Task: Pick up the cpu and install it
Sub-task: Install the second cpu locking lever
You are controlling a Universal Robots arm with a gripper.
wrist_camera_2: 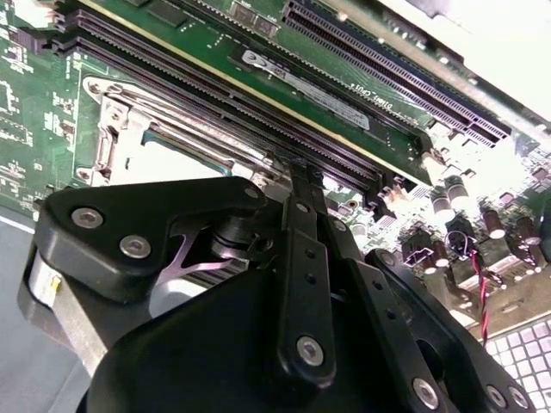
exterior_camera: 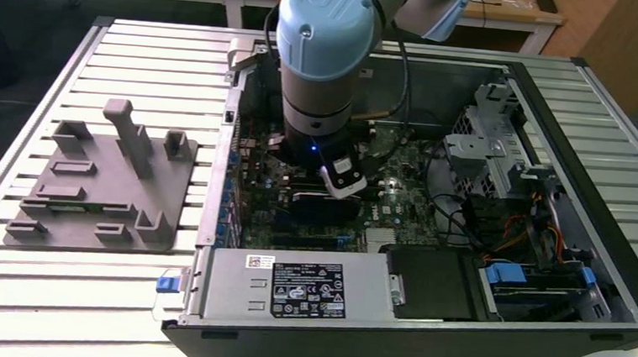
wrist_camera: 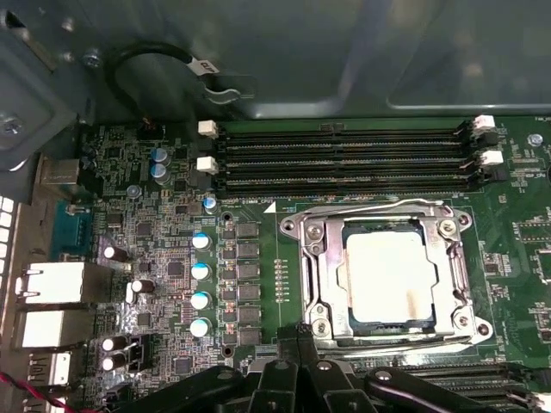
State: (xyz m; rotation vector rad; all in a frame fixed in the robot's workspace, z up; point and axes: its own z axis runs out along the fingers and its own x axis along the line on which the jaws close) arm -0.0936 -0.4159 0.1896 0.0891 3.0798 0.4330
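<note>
The cpu (wrist_camera: 387, 275), a pale silvery square, lies flat inside the metal-framed socket (wrist_camera: 314, 258) on the green motherboard. In the second wrist view its bright top (wrist_camera_2: 168, 163) shows within the socket frame (wrist_camera_2: 108, 129). My gripper (wrist_camera: 299, 331) sits just beside the socket's edge, its two black fingers pressed together and holding nothing. The second wrist view shows the gripper (wrist_camera_2: 306, 172) with its narrow tip low over the board next to the socket. In the exterior view the gripper (exterior_camera: 338, 186) hangs inside the open computer case above the board's middle.
Memory slots (wrist_camera: 344, 155) run along one side of the socket. A grey fixture (exterior_camera: 106, 180) stands on the slatted table at the exterior view's left. The power supply (exterior_camera: 289, 286), drive cage (exterior_camera: 489, 157), cables (exterior_camera: 517, 234) and case walls (exterior_camera: 233, 114) surround the board.
</note>
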